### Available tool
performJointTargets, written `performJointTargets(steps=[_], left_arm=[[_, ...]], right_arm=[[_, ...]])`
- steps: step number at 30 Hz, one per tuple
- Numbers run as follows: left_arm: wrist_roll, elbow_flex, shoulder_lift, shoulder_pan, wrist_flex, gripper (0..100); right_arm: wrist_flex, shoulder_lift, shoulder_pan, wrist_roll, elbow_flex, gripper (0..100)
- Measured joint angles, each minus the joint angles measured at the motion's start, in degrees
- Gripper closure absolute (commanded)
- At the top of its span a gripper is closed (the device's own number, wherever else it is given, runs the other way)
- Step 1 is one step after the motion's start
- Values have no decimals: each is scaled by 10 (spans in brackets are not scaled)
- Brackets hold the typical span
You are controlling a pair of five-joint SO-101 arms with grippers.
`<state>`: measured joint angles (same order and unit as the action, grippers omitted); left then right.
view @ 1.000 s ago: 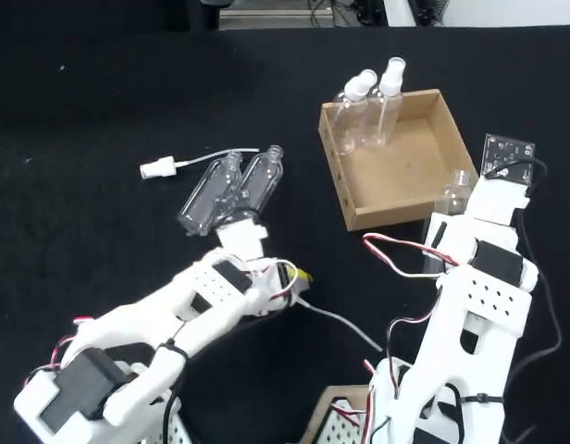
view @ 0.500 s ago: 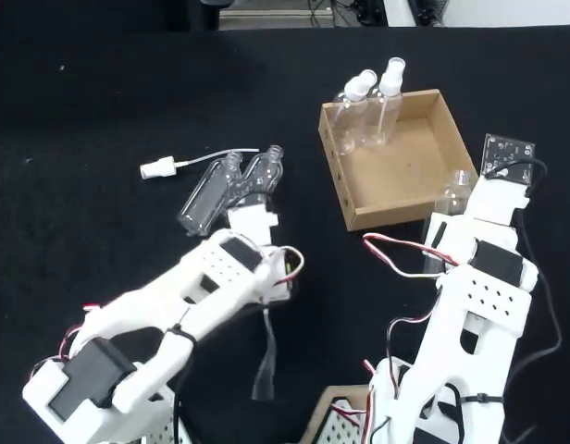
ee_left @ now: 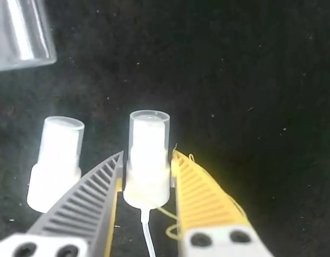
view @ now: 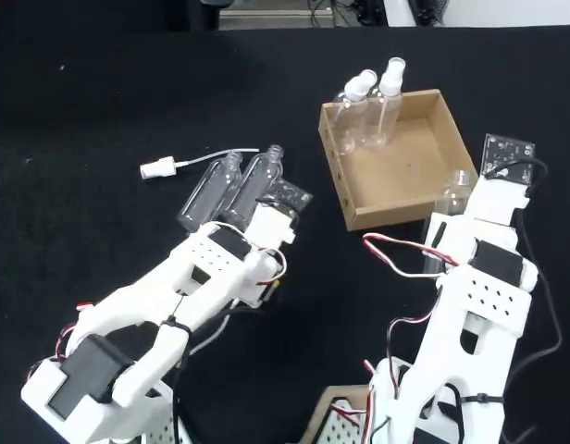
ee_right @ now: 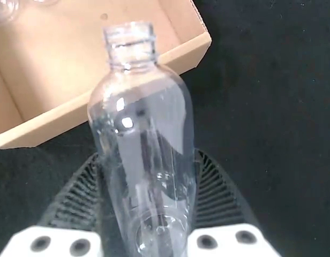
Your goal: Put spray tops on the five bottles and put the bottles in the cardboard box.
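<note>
While the left gripper (ee_left: 147, 159) pinches a spray top (ee_left: 149, 136), the right gripper (ee_right: 147, 163) clamps an uncapped bottle (ee_right: 141, 107) near the box (ee_right: 47, 126).

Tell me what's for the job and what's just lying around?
For the job: cardboard box, two capped bottles, two open bottles, bottle in right gripper, spray top in left gripper, loose spray top, another spray top.
Just there: black table, cables behind it.

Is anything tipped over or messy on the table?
Yes. Two open bottles lie on their sides on the table, and a spray top with its tube lies loose beside them. Nothing looks spilled or broken.
</note>
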<state>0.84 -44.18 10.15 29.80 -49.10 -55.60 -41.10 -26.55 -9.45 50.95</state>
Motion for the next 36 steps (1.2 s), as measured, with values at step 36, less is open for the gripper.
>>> performJointTargets(steps=[36], left_arm=[[91,212,392,-271,-2,970]], right_arm=[[125,0,474,1,-43,988]])
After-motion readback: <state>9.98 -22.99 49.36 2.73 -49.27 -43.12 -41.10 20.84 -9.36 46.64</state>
